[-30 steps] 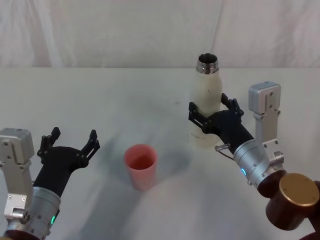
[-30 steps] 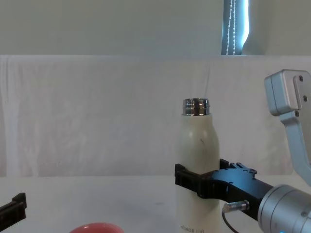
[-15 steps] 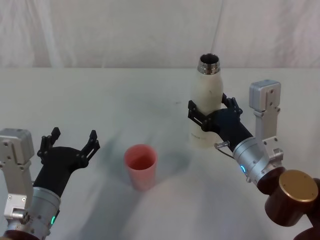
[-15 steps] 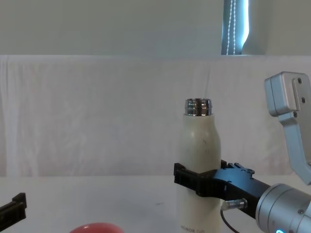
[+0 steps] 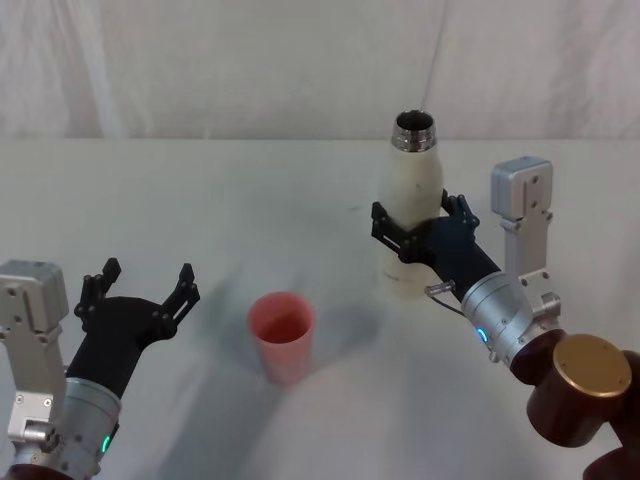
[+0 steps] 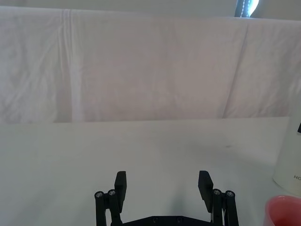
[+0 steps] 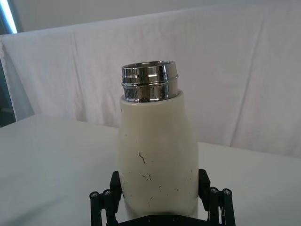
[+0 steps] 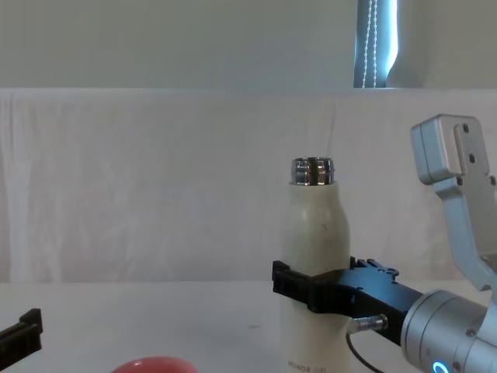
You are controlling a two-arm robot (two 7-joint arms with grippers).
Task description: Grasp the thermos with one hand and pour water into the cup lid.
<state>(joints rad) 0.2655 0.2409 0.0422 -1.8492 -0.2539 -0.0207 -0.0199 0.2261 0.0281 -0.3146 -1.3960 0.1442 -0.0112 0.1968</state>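
1. White cloth is covering the tabletop (image 5: 200, 200) and is hanging as a backdrop behind it.
2. Toward the right side, the thermos (image 5: 411, 215) is standing upright, cap off, its chrome neck open.
3. The right gripper (image 5: 418, 225) is being kept around the bottle's mid-body, its fingers (image 8: 291, 281) open on either side of the cream wall.
4. A pink cup (image 5: 282, 334) is standing nearer the robot and to the left of the thermos, well apart from it.
5. The left gripper (image 5: 140, 290) is being held low on the left, beside the cup, fingers (image 6: 121, 180) spread apart and holding nothing.
6. Judged from here, the carry and tilt are being prepared. The smooth, rounded wall could slip or twist in the gripper if tilted quickly.
7. Water could be spilled if the neck is not brought over the small cup mouth first, and the light cup could be knocked over by the bottle.
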